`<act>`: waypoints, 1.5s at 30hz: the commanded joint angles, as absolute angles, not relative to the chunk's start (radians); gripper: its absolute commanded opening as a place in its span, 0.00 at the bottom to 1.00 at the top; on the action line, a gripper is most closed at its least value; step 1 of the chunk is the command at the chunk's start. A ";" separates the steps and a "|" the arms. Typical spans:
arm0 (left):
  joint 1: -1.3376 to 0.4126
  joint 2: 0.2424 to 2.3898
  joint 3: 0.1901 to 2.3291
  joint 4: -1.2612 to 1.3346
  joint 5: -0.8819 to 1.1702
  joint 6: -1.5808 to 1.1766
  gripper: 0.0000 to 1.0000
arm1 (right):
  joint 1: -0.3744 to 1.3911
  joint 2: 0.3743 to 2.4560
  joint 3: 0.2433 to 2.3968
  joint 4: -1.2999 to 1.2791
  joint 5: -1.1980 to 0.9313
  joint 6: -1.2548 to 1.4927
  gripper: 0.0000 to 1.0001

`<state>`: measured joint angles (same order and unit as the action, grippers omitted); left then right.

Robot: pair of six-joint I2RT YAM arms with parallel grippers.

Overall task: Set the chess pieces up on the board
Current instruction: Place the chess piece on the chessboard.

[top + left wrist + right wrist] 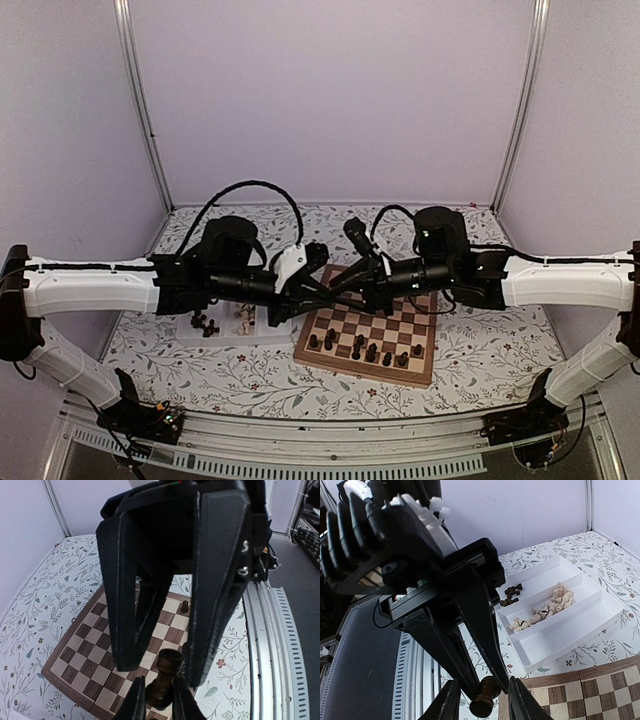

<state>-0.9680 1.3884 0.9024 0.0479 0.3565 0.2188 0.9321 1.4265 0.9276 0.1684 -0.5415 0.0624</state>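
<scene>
My left gripper (159,701) is shut on a dark rook-like chess piece (167,672) and holds it above the near edge of the board (75,650). My right gripper (485,704) is open, its fingers (130,605) standing wide on either side of that piece (485,697) without touching it. In the right wrist view the left gripper's fingers (480,630) pinch the piece. In the top view both grippers meet tip to tip, left (336,291) and right (346,284), over the board's (362,373) far left part. Several dark pieces (371,351) stand on the board.
A white three-compartment tray (585,630) lies left of the board; it also shows in the top view (186,336). It holds several pale pieces (545,611) in one compartment and a few dark pieces (510,594) in another. Floral cloth (480,360) covers the table.
</scene>
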 commanded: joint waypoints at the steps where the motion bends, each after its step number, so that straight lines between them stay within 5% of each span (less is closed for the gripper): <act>1: -0.942 1.391 0.920 0.083 0.378 0.199 0.04 | 0.945 1.460 0.963 0.189 -0.566 0.057 0.34; 7: -0.927 1.385 0.913 0.104 0.397 0.176 0.04 | 0.946 1.464 0.962 0.189 -0.545 0.058 0.31; 13: -0.918 1.391 0.914 0.109 0.407 0.163 0.06 | 0.946 1.462 0.962 0.192 -0.543 0.057 0.12; 20: -0.917 1.384 0.921 0.065 0.311 0.172 0.36 | 0.931 1.411 0.952 0.142 -0.458 0.072 0.05; 23: -0.917 1.338 0.899 0.058 0.204 0.200 0.42 | 0.921 1.364 0.963 0.016 -0.397 0.080 0.05; 30: -0.917 1.184 0.751 0.198 -0.048 0.235 0.75 | 0.919 1.238 0.927 -0.326 -0.223 0.153 0.04; 45: -0.884 1.229 0.800 0.125 -0.145 0.195 0.77 | 0.916 1.132 0.840 -0.731 -0.119 0.364 0.04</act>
<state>-0.8989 1.2251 0.7776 0.1371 -0.1249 0.2081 0.9215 1.1446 0.8799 -0.6170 -0.1356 0.3061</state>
